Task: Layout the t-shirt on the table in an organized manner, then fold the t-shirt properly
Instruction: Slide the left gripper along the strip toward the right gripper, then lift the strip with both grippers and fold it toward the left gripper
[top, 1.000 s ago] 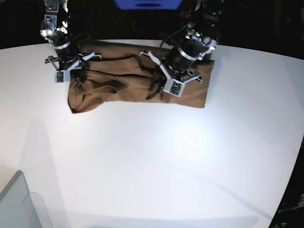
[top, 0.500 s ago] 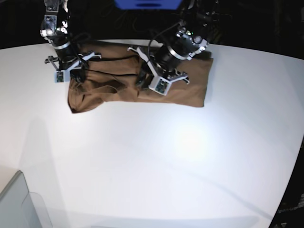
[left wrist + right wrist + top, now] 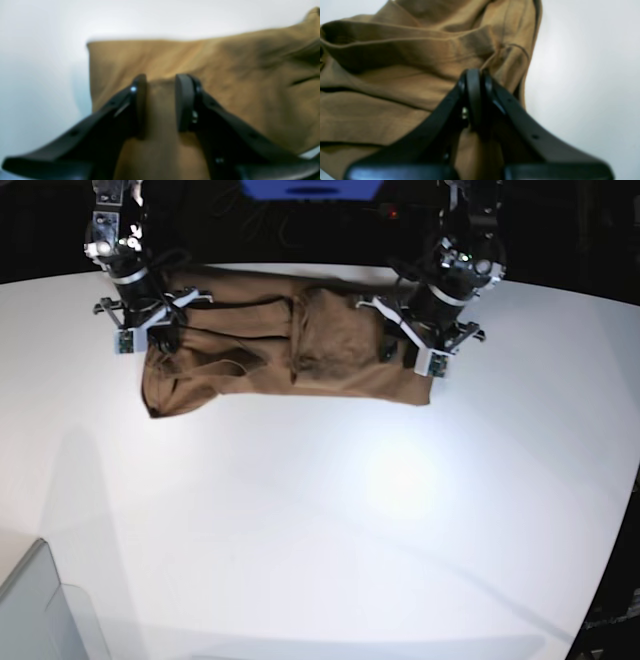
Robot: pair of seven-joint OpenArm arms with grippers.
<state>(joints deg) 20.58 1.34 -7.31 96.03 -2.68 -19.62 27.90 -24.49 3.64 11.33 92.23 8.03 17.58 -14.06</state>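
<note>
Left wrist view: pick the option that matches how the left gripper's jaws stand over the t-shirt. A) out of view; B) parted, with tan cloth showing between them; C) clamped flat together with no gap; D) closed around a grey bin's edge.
B: the left gripper shows its two black fingers standing apart, with the tan t-shirt visible in the gap between them.

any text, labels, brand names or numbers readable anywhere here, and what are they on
None can be read in any view.
T-shirt: plain tan cloth, no print showing.
Table: bare white, no markings.
Small pale plates on the arms beside the left gripper and right gripper: any marks are too small to read.
Blue object at the top edge: no lettering shows.
Grey bin: no label shows.
</note>
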